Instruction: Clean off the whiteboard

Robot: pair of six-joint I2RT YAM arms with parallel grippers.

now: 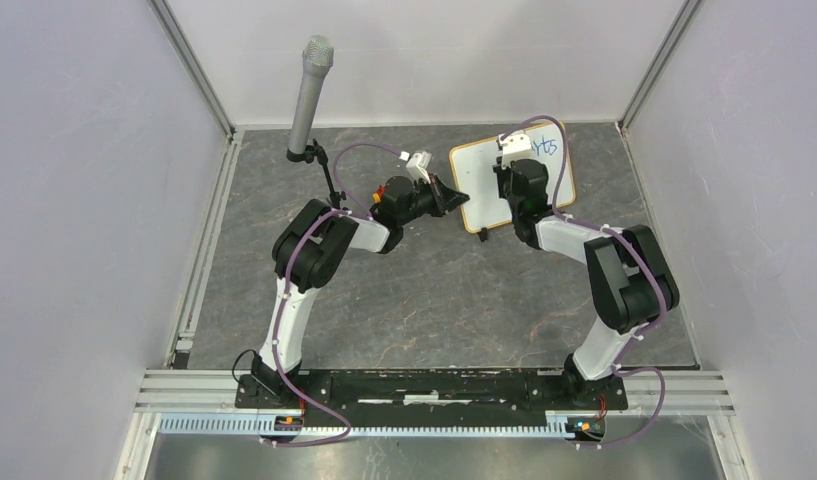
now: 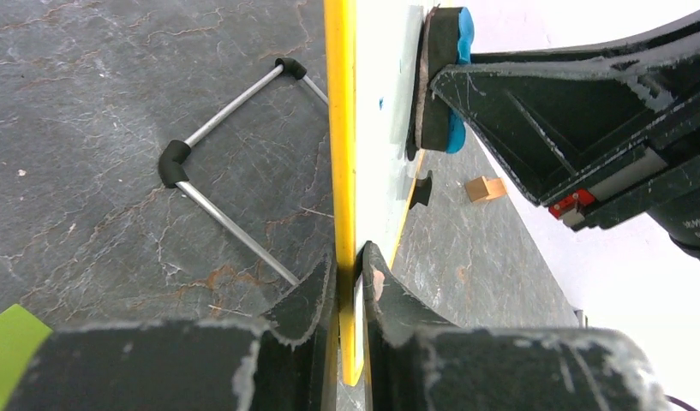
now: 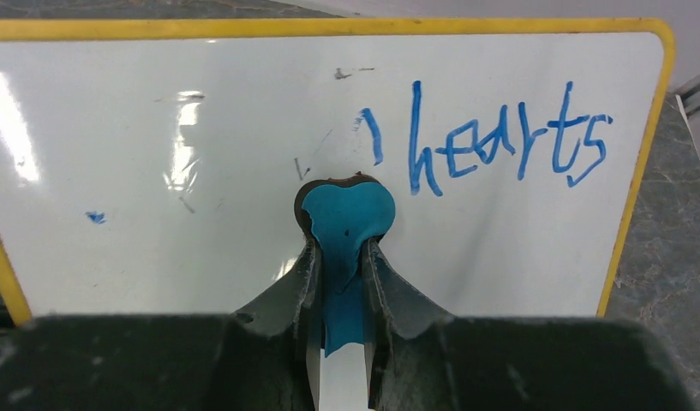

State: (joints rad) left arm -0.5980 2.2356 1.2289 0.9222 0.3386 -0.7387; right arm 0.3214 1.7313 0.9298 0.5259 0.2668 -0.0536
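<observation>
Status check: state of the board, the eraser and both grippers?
whiteboard: not erased, blue "hearts" written at its right
eraser: held, pad against the board just left of the writing
left gripper: shut on the whiteboard's yellow edge
right gripper: shut on the eraser

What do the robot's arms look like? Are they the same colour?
Yes, they match. The left arm and right arm have white links, chunky black joints and purple cables. The left gripper and right gripper have two black, scuffed fingers each.
</observation>
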